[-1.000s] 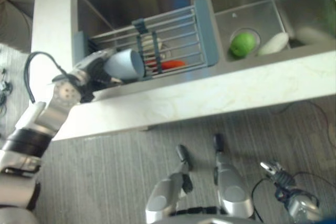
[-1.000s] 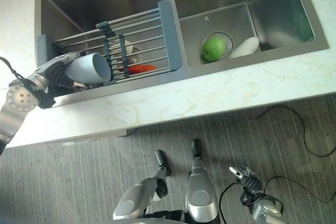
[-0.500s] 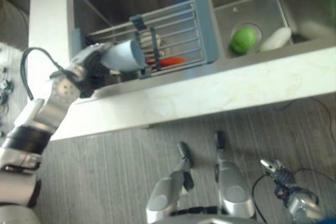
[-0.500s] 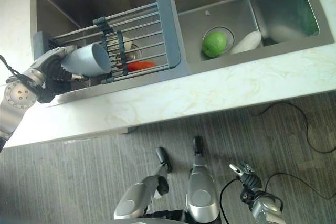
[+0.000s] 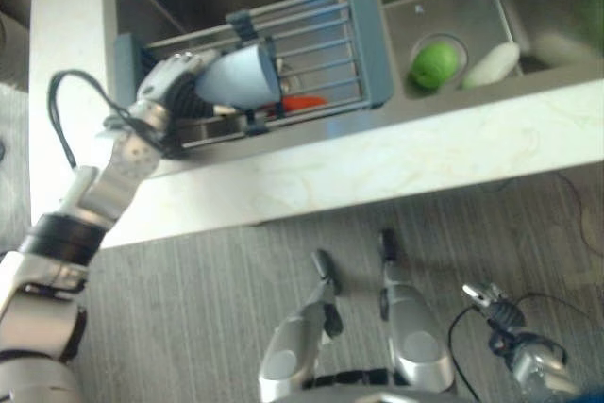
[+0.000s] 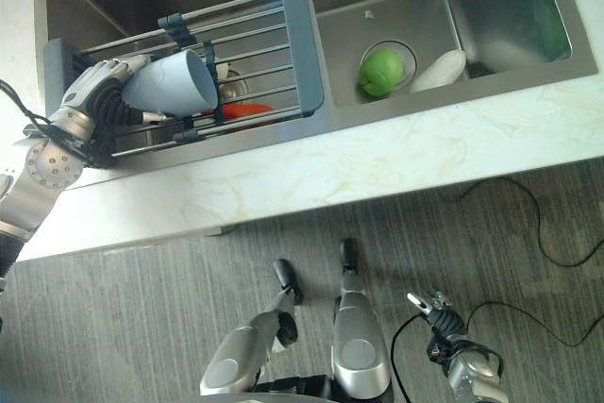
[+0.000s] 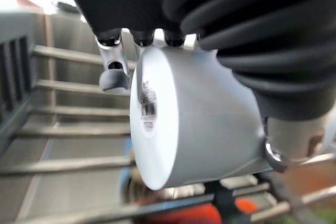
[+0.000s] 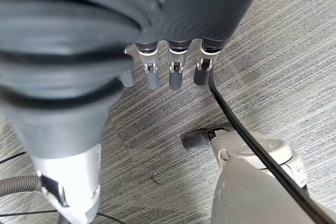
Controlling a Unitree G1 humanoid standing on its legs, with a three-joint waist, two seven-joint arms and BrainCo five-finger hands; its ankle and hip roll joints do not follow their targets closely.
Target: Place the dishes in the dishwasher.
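Note:
A pale blue cup (image 5: 243,82) lies on its side in my left hand (image 5: 168,85), whose fingers and thumb curl round its base. The cup's mouth faces the middle of the grey-blue wire rack (image 5: 326,40) that spans the left sink basin, and it hangs just above the bars. In the left wrist view the cup (image 7: 199,119) sits against the palm with fingers (image 7: 115,72) over its far side. An orange item (image 6: 241,110) and a pale dish show under the rack bars. My right hand (image 6: 429,309) hangs low over the floor, fingers (image 8: 176,74) straight.
The right basin holds a green ball (image 5: 434,63) on the drain and a white oblong item (image 5: 491,63) beside it. A pale marble counter (image 5: 377,167) runs along the sink's front edge. Grey striped flooring lies below.
My left hand has carried the cup from the sink's front edge farther over the rack. The camera has shifted slightly. The right hand has stayed put.

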